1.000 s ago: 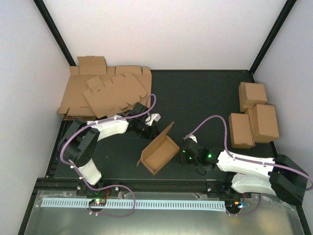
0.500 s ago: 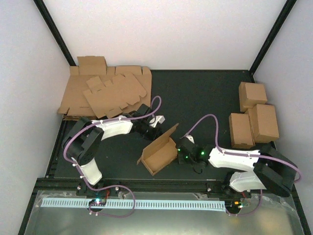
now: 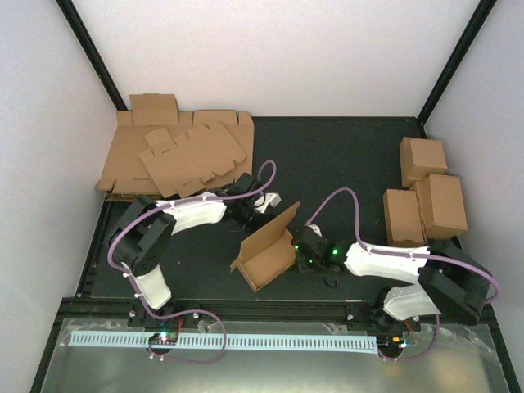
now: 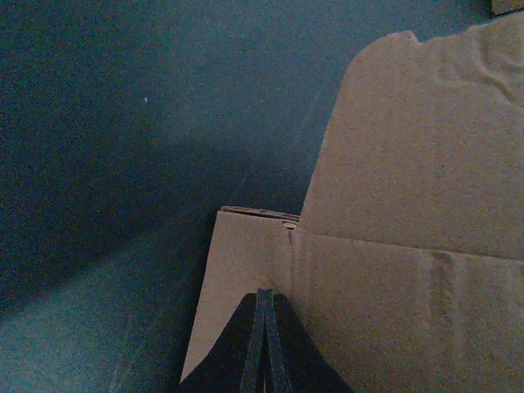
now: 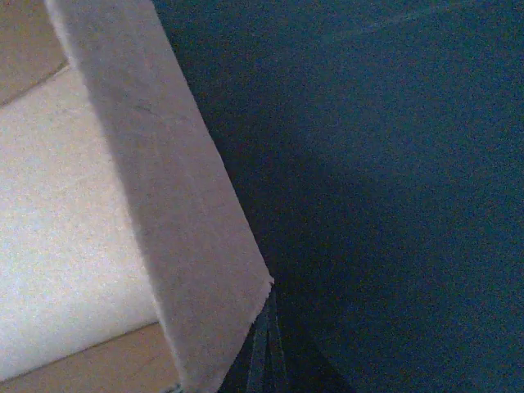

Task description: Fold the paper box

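**As both arms close in, the box is bracketed on two sides**

While the heap of flat blanks point(image 3: 176, 155) at the table's point(image 3: 344, 155) 10 o'clock lies untouched, the left gripper point(image 3: 260, 203) has slid rightward over the last second. It now sits at the 12 o'clock side of the paper box point(image 3: 266, 250), against the back of its raised flap. Its fingers are pressed together with nothing between them, and in the left wrist view their tips point(image 4: 264, 344) meet the cardboard panel point(image 4: 393, 246).

The box itself has barely shifted. It stands half formed and open-topped just short of the table's centre, toward 7 o'clock.

The right gripper point(image 3: 300, 246) has crept leftward to the box's 3 o'clock side, also pinched closed and empty. In its wrist view its tips point(image 5: 262, 352) reach the corner of a side wall point(image 5: 164, 205).

Likely both are set to push walls inward rather than grasp. Finished boxes point(image 3: 426, 192) wait at 3 o'clock.
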`<state>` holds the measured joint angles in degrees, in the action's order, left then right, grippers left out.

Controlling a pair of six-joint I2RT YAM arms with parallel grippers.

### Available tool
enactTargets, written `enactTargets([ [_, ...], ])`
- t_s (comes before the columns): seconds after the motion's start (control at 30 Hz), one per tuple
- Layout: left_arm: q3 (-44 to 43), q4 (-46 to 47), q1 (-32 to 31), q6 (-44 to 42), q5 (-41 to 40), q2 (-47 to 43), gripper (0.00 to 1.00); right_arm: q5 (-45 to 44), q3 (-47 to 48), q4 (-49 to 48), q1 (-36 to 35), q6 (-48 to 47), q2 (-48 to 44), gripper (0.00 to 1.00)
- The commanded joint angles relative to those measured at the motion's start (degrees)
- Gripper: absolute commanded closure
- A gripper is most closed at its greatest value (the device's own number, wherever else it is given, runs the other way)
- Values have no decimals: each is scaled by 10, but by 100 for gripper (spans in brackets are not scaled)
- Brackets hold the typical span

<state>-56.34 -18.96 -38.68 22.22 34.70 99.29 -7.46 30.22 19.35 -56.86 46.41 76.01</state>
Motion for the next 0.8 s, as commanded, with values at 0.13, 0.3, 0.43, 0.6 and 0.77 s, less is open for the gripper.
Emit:
enactTargets([
  [0.13,-49,-57,-33,-78,45,28,96,-3,36,-49,3,-105,-3,98],
  [0.3,-46,-49,-16,-65,-6,12,90,-2,25,-30,8,-114,-13,98],
  [0.43,-31,-18,-14,-21,-66,-32,83,-7,21,-23,26,-107,-12,98],
  [0.6,45,82,-14,75,-70,-86,82,40,31,-62,82,-135,7,98],
  [0.77,109,113,-13,137,-147,-147,71,49,84,-71,108,-178,48,98],
])
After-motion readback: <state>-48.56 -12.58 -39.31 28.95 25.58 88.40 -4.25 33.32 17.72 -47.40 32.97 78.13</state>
